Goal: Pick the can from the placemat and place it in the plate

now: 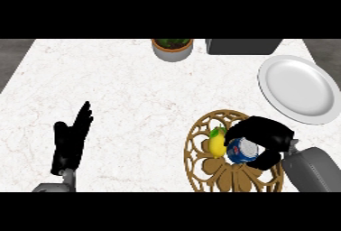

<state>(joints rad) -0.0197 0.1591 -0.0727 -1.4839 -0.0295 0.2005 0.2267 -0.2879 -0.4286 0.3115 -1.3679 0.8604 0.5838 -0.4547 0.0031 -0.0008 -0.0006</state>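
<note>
A blue can with a silver top stands on the round woven placemat at the lower right. My right hand is curled round the can from the right and from above, hiding part of it. A yellow lemon lies on the placemat just left of the can, touching or nearly touching it. The white plate sits beyond the placemat at the right edge of the counter. My left hand rests open at the lower left, fingers pointing up, far from the can.
A potted plant stands at the back middle of the counter. A dark grey box sits at the back right, just behind the plate. The counter's left and right edges show at the top corners.
</note>
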